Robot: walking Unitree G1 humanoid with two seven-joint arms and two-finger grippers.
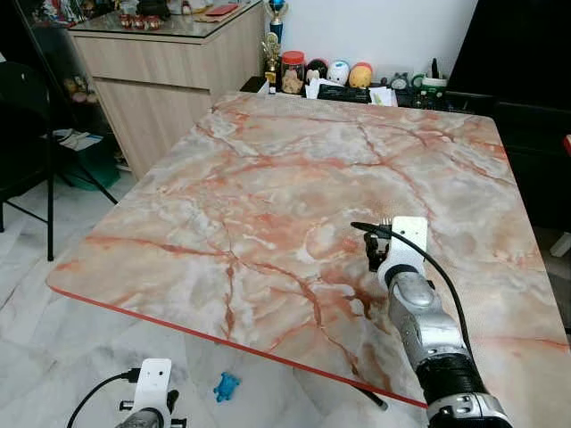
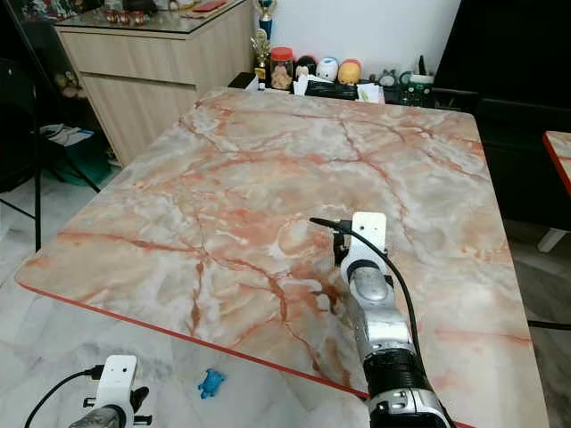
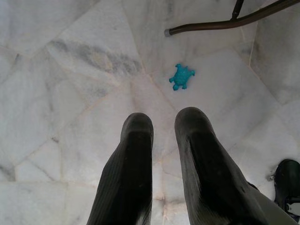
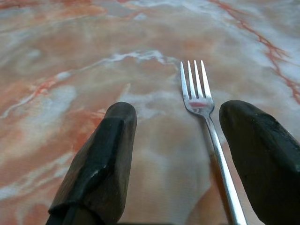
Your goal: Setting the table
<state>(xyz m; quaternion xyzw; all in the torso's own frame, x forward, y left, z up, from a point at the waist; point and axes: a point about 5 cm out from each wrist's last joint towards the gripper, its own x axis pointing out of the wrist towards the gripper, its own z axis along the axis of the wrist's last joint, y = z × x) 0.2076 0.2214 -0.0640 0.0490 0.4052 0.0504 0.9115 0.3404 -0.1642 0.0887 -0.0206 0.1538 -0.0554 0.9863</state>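
A silver fork (image 4: 198, 93) lies flat on the pink-veined marble table (image 1: 268, 178), tines pointing away from me. My right gripper (image 4: 180, 112) hovers low over the table's near right part, open, with the fork's handle between its fingers (image 4: 101, 159) and close to the right one. Nothing is gripped. The right arm (image 1: 419, 321) reaches out over the table's front edge. My left gripper (image 3: 165, 119) hangs below the table edge over the floor, with a small gap between its fingers and nothing in it.
A small blue turtle toy (image 1: 226, 386) lies on the white marble floor under the table's front edge, near a dark table leg (image 3: 211, 23). Jars and figurines (image 1: 339, 76) line the far edge. A wooden cabinet (image 1: 161, 80) and a black chair (image 1: 27, 134) stand to the left.
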